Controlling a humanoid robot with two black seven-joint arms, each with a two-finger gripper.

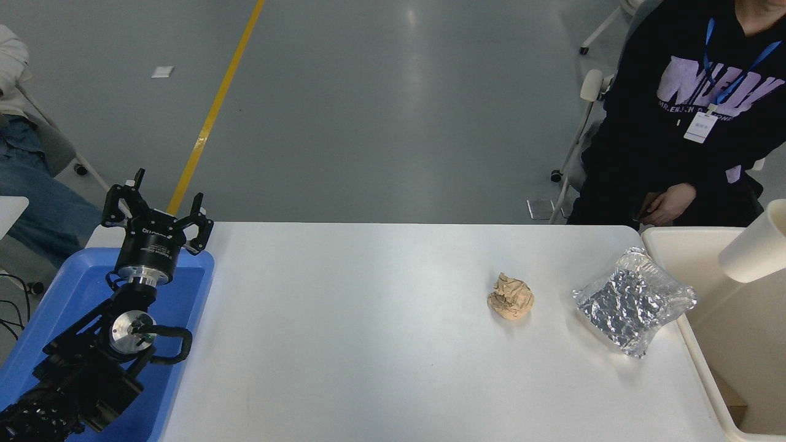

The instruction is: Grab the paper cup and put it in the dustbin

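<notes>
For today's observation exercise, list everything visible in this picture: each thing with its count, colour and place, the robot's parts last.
paper cup: one, cream-white, tilted in the air above the dustbin, at the right edge
dustbin: one, cream-beige, right of the table
foil bag: one, silver, table's right side
paper ball: one, brown, crumpled, left of the bag
tray: one, blue, table's left end
table: one, white
people: two, seated far right and far left
left gripper: black, open, over the tray
right gripper: not in view
</notes>
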